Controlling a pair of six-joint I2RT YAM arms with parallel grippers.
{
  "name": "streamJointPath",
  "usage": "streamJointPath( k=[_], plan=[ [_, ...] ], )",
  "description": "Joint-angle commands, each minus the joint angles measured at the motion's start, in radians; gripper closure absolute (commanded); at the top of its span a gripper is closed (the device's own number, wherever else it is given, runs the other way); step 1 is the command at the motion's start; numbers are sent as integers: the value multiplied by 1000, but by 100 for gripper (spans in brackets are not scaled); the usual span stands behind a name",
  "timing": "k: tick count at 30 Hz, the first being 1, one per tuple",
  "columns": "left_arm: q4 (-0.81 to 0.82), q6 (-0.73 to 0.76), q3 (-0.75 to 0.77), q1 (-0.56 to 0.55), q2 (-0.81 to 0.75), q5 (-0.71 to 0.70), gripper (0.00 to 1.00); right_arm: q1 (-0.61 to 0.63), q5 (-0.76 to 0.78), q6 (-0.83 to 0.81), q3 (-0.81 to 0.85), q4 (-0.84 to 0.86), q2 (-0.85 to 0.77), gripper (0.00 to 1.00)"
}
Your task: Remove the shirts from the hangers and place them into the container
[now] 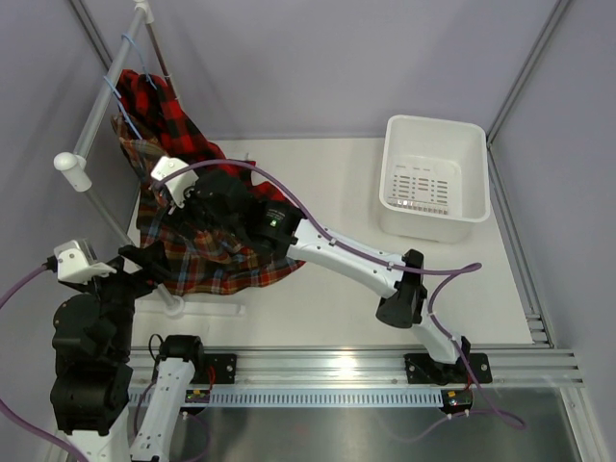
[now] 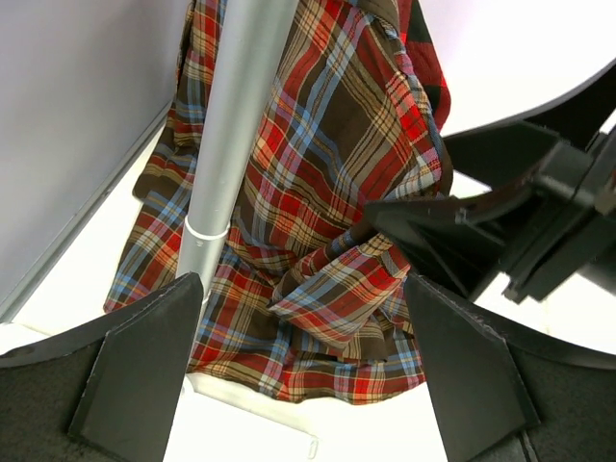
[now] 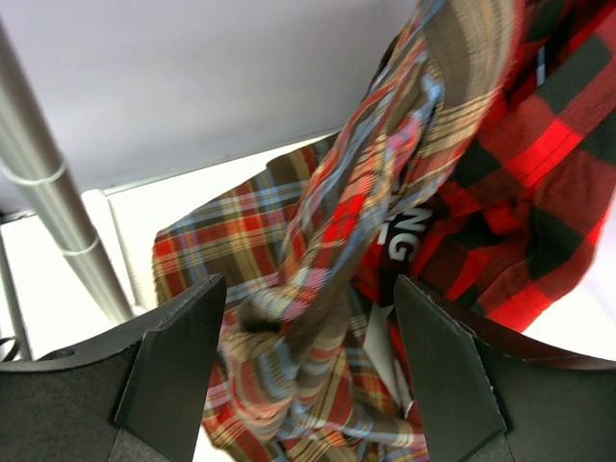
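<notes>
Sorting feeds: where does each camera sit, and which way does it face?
Top: overhead behind the bases, looking down at table, red shirt, plaid shirt, basket; both arms show.
Left wrist: on left arm, facing plaid shirt, pole; left hand, right arm show.
Right wrist: on right arm, facing both shirts; right hand shows.
Shared: plaid shirt, all three.

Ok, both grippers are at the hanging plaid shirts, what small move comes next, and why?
Probably close the right gripper on the multicolour red, navy and tan plaid shirt: a hanging fold of it lies between the open fingers. That shirt and the red-and-black check shirt hang at the rack, and the white slotted plastic basket holds no shirt.
</notes>
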Motion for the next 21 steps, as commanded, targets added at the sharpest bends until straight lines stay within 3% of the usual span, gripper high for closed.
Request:
streamJointPath(
  k=[1,9,14,17,19,20,21],
  plan=[
    [25,23,-5,2,-12,52,8,-20,-2,-49,57,75,4,20],
    [43,16,-45,2,-21,69,8,-38,-19,-86,78,98,28,21],
    [44,19,-29,4,-16,74,8,-60,-59,-79,92,99,41,32],
    [41,22,-16,2,-10,72,8,-69,-68,-85,95,108,47,53],
    [40,23,-8,2,-10,75,8,-73,-85,-84,95,111,47,85],
    [41,25,-8,2,-10,77,8,-75,-91,-90,89,124,44,95],
    [43,23,-9,4,-10,77,8,-77,-111,-98,63,134,39,100]
  ],
)
